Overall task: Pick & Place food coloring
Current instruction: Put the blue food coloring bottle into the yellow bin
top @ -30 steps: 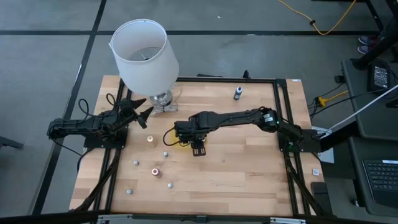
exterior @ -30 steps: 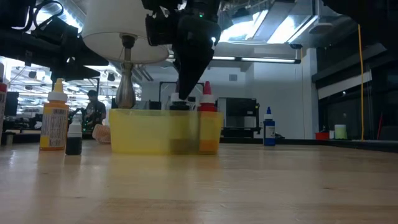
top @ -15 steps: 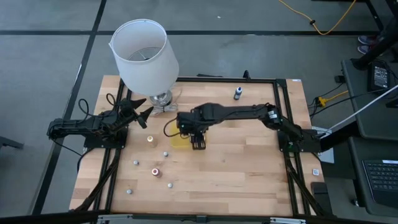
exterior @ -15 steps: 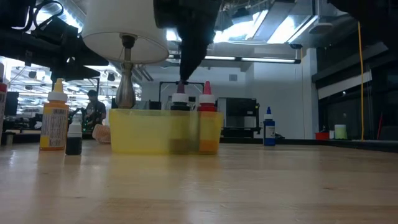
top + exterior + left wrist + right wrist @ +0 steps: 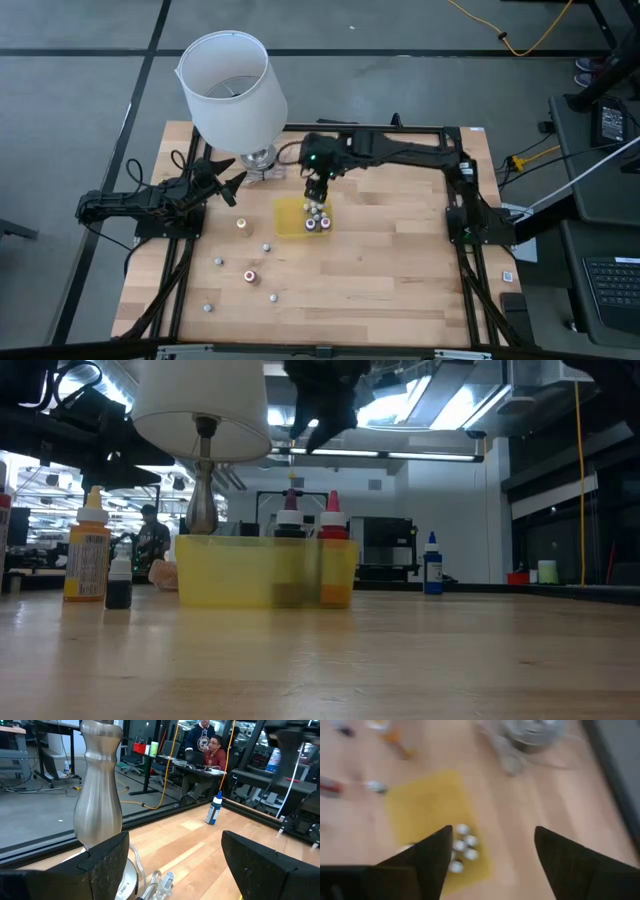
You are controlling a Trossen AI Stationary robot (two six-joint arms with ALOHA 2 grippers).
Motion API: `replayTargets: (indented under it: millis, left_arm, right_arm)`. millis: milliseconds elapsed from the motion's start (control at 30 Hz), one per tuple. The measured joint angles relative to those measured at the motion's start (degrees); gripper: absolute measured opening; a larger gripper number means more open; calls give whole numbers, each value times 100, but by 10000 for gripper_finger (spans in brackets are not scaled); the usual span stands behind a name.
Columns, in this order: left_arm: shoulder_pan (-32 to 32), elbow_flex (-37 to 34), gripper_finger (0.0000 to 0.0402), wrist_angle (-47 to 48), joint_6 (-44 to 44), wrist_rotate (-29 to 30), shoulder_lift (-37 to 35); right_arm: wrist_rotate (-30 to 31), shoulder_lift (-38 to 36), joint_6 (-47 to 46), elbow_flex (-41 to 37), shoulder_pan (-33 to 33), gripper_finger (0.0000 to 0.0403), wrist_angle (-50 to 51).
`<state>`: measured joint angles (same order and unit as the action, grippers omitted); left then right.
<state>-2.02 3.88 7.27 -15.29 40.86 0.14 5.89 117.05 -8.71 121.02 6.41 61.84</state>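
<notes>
Starting at the left edge of the table [image 5: 400, 260], seen from above: left gripper [image 5: 232, 186] waiting just beside the lamp base [image 5: 260, 160], jaws spread wide and holding nothing; in the left wrist view the two dark fingers [image 5: 107, 862] standing well apart with the silver lamp stem [image 5: 99, 780] rising between and beyond them; white lampshade [image 5: 232, 88] looming over the table's far left corner.

Moving rightward across the near left part of the wood: loose food coloring bottles [image 5: 248, 274] standing scattered, well apart from one another, among them one with an orange top [image 5: 241, 224] and one with a red top [image 5: 248, 274]; in the low view, an orange bottle [image 5: 88, 550] and a small dark one [image 5: 119, 584] showing just beside each other at the left.

Reaching the middle: yellow tray [image 5: 290, 218] lying flat, with a cluster of bottles [image 5: 317, 218] packed touching in its right-hand end; right gripper [image 5: 316, 188] hovering above that end of the tray, clear of the bottle tops, jaws parted and empty; in the right wrist view, fingers [image 5: 432, 855] framing the white caps [image 5: 461, 845] below.

Ending further right, by the far edge: a lone blue-capped bottle [image 5: 381, 150] standing upright, well apart from the tray.
</notes>
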Motion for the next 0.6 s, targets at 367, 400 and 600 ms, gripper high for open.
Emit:
replayTargets:
  millis: [367,400,600]
  left_arm:
    - [0,2,313,0,0,0,0]
    - [0,1,313,1,0,0,0]
    - [0,0,311,1,0,0,-1]
  right_arm:
    - [989,-559,-594,-521,1014,285,1036]
    - [1092,-561,-609,-521,1140,282,1148]
    - [1117,-561,-603,-529,1782,270,1441]
